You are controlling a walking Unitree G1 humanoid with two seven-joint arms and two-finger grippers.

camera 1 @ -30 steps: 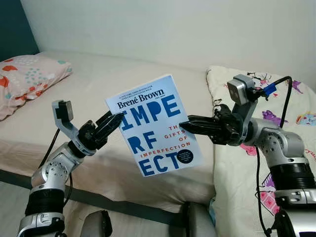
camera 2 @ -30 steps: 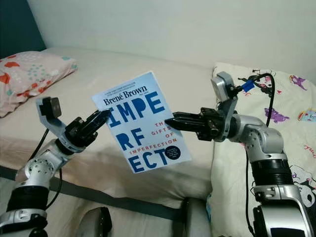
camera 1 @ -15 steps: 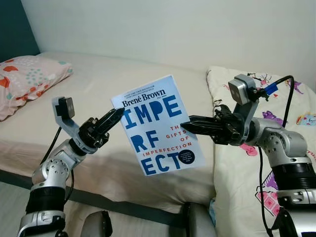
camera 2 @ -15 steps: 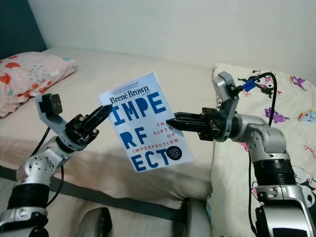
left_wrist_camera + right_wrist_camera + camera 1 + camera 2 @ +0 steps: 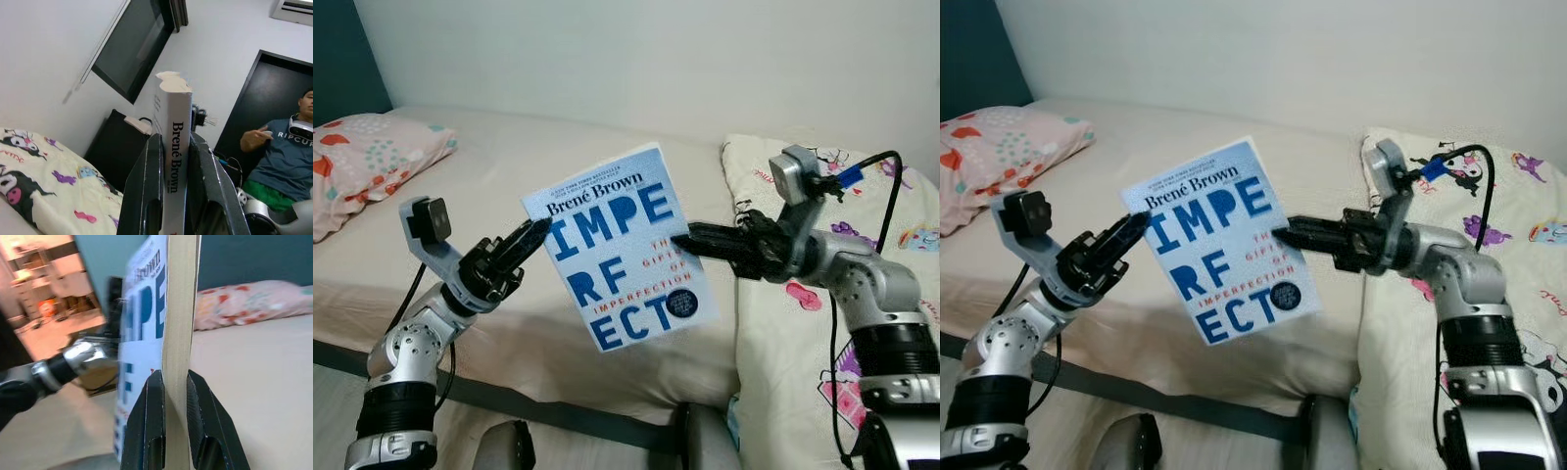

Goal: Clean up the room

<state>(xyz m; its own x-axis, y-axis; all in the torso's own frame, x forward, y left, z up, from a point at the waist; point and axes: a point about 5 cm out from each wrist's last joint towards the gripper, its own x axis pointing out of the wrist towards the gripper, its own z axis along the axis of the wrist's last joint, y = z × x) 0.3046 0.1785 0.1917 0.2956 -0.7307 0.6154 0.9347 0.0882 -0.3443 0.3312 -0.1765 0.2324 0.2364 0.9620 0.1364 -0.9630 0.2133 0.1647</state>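
A white paperback book [image 5: 622,245] with blue letters, "Brené Brown" on its cover, hangs upright in the air over the bed. My left gripper [image 5: 540,228] is shut on its spine side; in the left wrist view the spine [image 5: 174,147] sits clamped between the two black fingers [image 5: 146,196]. From the opposite side my right gripper [image 5: 680,240] is shut on the page edge [image 5: 181,308], with the fingers [image 5: 203,421] pressing both covers.
The beige mattress [image 5: 509,166] spreads beneath the book, a floral pillow [image 5: 362,162] at its far left. A cartoon-print quilt [image 5: 901,225] covers the right side. A person [image 5: 288,152] sits by a dark doorway, and a dark-framed window is above black furniture.
The book, held by both grippers, drifted slightly right and then back to the left and a little up. Both grippers stayed shut on it.
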